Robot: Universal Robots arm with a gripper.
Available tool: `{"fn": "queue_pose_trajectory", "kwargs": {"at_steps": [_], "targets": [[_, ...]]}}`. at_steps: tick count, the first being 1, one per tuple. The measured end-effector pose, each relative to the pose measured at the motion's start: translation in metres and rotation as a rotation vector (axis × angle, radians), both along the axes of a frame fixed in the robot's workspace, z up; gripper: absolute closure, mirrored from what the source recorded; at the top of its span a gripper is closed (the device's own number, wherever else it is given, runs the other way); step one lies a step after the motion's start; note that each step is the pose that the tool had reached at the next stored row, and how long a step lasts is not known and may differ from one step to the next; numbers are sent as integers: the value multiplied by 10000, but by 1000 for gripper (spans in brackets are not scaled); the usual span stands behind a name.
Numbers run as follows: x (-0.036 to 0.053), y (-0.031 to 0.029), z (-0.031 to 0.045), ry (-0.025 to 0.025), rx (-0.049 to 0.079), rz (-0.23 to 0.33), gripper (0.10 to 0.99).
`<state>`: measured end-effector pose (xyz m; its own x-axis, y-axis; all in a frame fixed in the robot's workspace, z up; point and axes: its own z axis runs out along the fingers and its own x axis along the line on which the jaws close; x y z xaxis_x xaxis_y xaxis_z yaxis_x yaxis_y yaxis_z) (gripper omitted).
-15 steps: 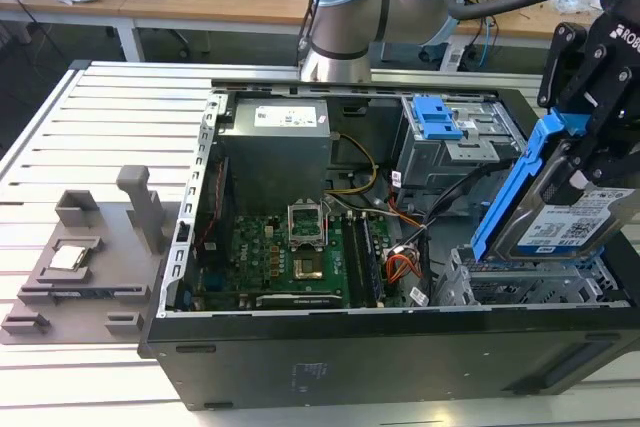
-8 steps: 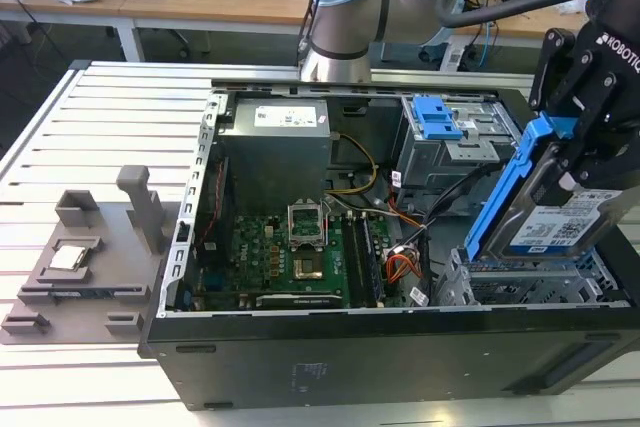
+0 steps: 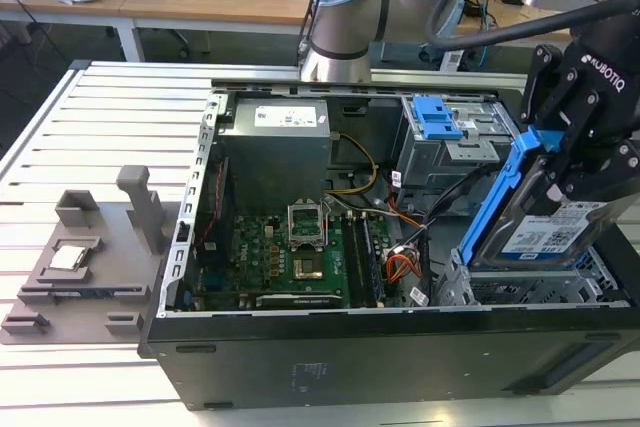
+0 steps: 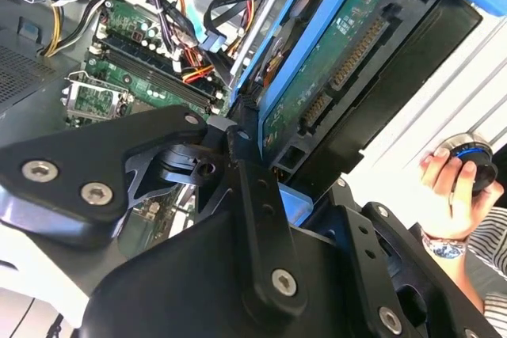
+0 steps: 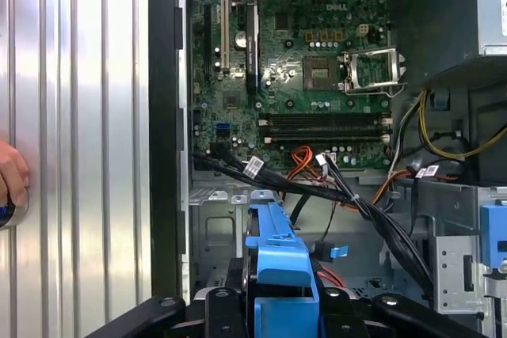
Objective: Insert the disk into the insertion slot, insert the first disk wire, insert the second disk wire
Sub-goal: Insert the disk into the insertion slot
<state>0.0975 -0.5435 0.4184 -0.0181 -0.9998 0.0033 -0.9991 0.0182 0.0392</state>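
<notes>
The disk (image 3: 545,235) is held pinched in the gripper (image 3: 572,169), whose fingers are pressed onto the blue carrier (image 3: 517,182) near its upper end. In the exterior view the disk is seen upright, label outward, at the exterior view's right of the open computer case (image 3: 350,362). Its lower edge lies just above the insertion slot (image 3: 500,292); whether the grey cage is touched cannot be told. The taller cage with the blue bracket (image 3: 440,127) stands behind it. In the first wrist view a bundle of black cables (image 5: 341,191) is seen crossing between the motherboard (image 5: 317,77) and the bay. In the second wrist view the disk's connectors (image 4: 348,53) are shown with nothing plugged into them, and a person's hand (image 4: 453,184) is seen on a round knob (image 4: 469,165) outside the case

Step 1 of 3, the seating of the disk, is judged to be in hand and not yet done; the 2 wire steps remain. It is judged that the disk must be kept upright and in line with the slot's mouth, and the cables kept from being trapped beneath it, as it is lowered straight down
</notes>
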Motion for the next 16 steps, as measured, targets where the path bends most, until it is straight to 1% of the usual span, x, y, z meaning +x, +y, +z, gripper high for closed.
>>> {"fn": "queue_pose_trajectory", "kwargs": {"at_steps": [7,9,11,16], "targets": [[-1,0,-146,0,-1,0,722],[-1,0,-176,1,0,0,722],[-1,0,-238,1,0,0,722],[-1,0,-333,1,0,0,722]]}}
